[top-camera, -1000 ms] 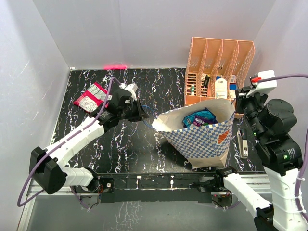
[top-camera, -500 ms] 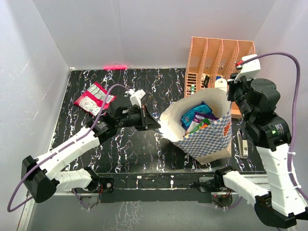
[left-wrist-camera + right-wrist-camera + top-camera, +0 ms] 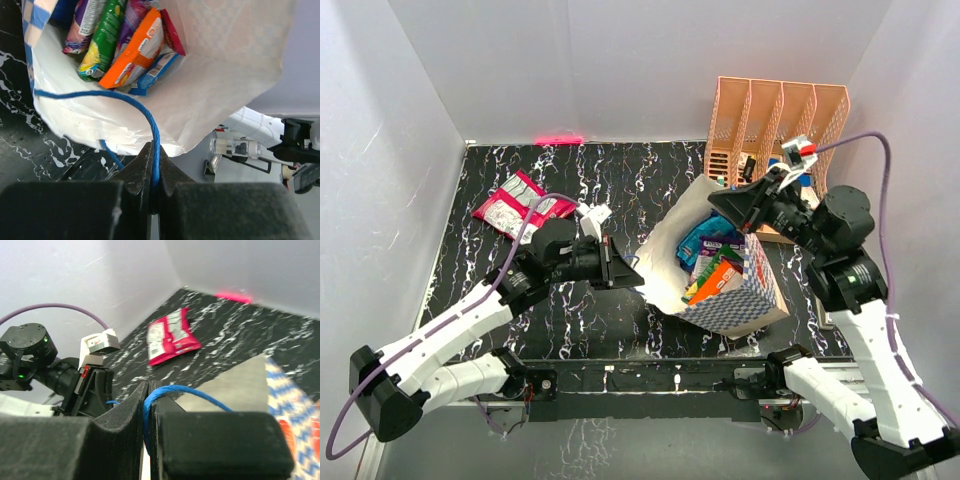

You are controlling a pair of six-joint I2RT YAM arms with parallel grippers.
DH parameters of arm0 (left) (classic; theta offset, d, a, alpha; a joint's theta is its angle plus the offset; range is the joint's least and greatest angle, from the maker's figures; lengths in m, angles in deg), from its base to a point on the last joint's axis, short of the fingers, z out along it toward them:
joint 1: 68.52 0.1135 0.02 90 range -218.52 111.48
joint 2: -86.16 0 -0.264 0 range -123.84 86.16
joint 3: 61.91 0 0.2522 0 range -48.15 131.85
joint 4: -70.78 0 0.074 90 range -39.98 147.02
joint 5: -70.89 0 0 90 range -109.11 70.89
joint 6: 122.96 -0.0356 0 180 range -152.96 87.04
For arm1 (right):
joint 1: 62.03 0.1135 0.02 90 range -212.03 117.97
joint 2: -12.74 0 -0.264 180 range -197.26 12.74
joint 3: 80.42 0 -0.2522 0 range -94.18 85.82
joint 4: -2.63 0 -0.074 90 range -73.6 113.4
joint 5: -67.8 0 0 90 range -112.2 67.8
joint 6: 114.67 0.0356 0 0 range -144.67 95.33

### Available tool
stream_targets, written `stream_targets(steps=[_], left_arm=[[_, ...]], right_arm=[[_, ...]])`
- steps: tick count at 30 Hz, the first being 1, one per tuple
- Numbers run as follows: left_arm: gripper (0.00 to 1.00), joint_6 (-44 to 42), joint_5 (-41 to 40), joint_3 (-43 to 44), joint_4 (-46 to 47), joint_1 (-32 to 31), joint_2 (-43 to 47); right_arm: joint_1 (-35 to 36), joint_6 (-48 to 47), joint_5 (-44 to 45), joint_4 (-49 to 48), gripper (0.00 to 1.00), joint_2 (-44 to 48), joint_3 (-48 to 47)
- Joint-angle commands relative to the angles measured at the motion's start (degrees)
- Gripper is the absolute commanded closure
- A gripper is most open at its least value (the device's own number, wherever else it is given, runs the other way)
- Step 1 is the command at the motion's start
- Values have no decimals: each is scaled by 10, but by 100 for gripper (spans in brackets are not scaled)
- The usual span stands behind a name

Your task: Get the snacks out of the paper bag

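Blue-and-white checkered paper bag (image 3: 735, 300) tilted on black marbled tabletop (image 3: 620, 180), colourful foil snack packets (image 3: 131, 50) inside, left tool (image 3: 155, 167) clamped on one blue cord handle (image 3: 100, 93), right tool (image 3: 148, 397) clamped on the other cord handle (image 3: 190, 392), magenta-and-silver packet (image 3: 515, 205) lying far left.

No word, brand or number could be read in any view. The orange packet (image 3: 134, 50) and the green packet (image 3: 102, 37) inside the paper bag (image 3: 225, 75) carried printed marks, but these were blurred and turned at an angle, so nothing could be made out. The magenta-and-silver packet (image 3: 516, 204) near the far left corner of the table (image 3: 620, 180) showed pale print, too small to read.
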Motion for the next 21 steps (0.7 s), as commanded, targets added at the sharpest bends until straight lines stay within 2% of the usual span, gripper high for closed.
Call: stream_targets(steps=[1,6,10,17,21], left_arm=[[100,3,36,0,45,-7,42],[100,35,58,-33,103,-15,45],[100,26,50,-37,90,-25,41],[100,20,61,-39,100,-47,30],[100,0,46,-17,80,-59,26]], right_arm=[[3,143,-97,-173,93,-7,24],[3,204,-110,-236,93,-8,65],[3,284,-135,-327,93,1,127],[3,241,-143,-254,93,7,117],[4,210,-120,-224,93,1,88]])
